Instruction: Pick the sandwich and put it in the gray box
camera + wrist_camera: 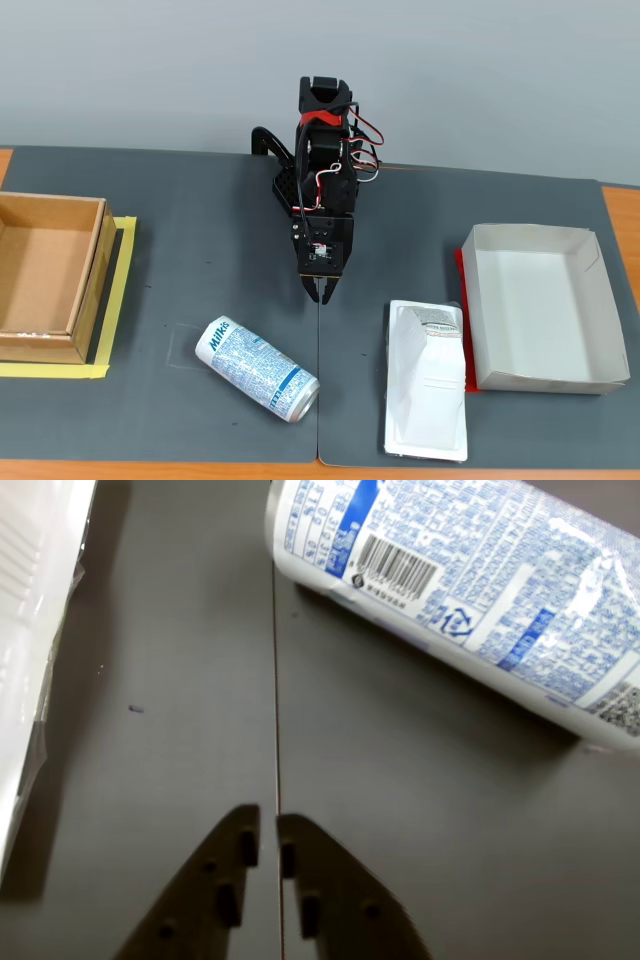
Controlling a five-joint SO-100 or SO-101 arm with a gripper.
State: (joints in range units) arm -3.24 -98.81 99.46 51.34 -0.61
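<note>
The sandwich [427, 378] is a flat white plastic pack lying on the dark mat, just left of the gray box [590, 310]. In the wrist view only its white edge [25, 630] shows at the left border. The gray box is a shallow tray with low walls and nothing visible inside. My gripper [320, 290] hangs above the mat's centre seam, left of the sandwich and apart from it. Its jaws stand nearly together with nothing between them, seen at the bottom of the wrist view [268, 842].
A blue-and-white Milkis can [258, 370] lies on its side near the front of the mat, also at the top right of the wrist view [470, 580]. A brown cardboard box [45, 275] stands at the left on yellow tape. The arm's base [320, 150] stands at the back.
</note>
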